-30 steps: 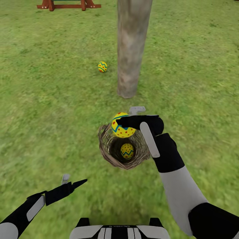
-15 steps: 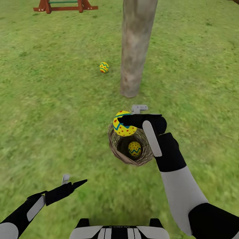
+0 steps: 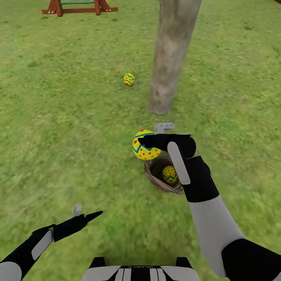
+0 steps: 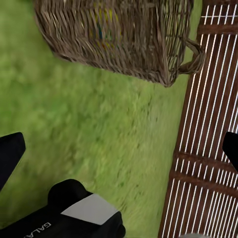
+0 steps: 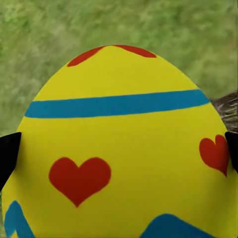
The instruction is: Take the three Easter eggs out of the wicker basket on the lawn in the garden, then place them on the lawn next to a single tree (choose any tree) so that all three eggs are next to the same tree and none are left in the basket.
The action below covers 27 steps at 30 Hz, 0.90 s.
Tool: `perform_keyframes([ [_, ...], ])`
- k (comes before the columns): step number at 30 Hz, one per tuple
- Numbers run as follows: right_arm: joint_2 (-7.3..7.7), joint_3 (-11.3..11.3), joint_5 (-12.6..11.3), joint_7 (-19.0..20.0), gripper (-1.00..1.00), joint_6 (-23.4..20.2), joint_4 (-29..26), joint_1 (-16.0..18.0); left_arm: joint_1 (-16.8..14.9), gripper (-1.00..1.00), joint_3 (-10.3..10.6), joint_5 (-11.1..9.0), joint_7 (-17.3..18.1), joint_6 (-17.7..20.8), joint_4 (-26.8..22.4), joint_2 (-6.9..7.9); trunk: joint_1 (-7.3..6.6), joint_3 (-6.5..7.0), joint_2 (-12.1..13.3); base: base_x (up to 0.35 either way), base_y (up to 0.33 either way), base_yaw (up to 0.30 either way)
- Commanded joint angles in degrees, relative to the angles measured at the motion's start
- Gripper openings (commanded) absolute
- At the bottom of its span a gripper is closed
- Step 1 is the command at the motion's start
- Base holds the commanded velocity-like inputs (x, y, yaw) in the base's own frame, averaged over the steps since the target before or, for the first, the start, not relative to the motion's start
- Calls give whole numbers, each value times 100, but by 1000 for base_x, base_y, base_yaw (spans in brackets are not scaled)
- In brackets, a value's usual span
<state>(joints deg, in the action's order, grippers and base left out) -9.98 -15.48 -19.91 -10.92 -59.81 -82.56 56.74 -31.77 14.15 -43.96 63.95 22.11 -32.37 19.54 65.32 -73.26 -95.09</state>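
Note:
My right gripper [image 3: 149, 143] is shut on a yellow Easter egg [image 3: 144, 147] with red dots and a blue zigzag, held above the lawn [image 3: 70, 128] just off the wicker basket's [image 3: 159, 180] rim. The right wrist view shows that egg [image 5: 119, 148] close up between the black fingertips [image 5: 8, 154]. A second egg [image 3: 169, 174] lies inside the basket. Another egg [image 3: 129, 79] rests on the grass beside the tree [image 3: 171, 58] trunk. My left gripper [image 3: 85, 216] hangs open low over the grass, nearer to me than the basket [image 4: 114, 34]; nothing is between its fingers.
A red-brown wooden frame [image 3: 78, 6] stands far off on the lawn. In the left wrist view a brown slatted wooden panel [image 4: 208, 124] lies beside the basket. Open grass spreads around the trunk on all sides.
The whole picture has shifted, so the camera moved: tree, basket and lawn egg slid right. The held egg, earlier over the basket's mouth, now sits off its rim. Both arms keep their pose.

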Motion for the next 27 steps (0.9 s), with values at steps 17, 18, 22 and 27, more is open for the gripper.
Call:
perform_keyframes([
  [17, -2, -51, -23, -60, -100, -19, 72, -46, -4, 100, 61, -42, 4, 56, 11, 6, 0, -3, -2, 120, 285, 0],
  [18, -2, -51, -19, -64, -100, -19, 73, -47, -4, 100, 58, -42, 1, 53, 11, 6, 0, -3, -2, 175, 276, 0],
  [22, -2, -56, -21, -68, -100, -19, 74, -63, -4, 100, 48, -51, -5, 54, 11, 6, 0, -3, -2, 173, 276, 0],
  [27, -2, -60, -18, -68, -100, -19, 89, -99, -4, 100, 39, -43, 1, 56, 11, 12, 0, -3, -2, 173, 276, -20],
])
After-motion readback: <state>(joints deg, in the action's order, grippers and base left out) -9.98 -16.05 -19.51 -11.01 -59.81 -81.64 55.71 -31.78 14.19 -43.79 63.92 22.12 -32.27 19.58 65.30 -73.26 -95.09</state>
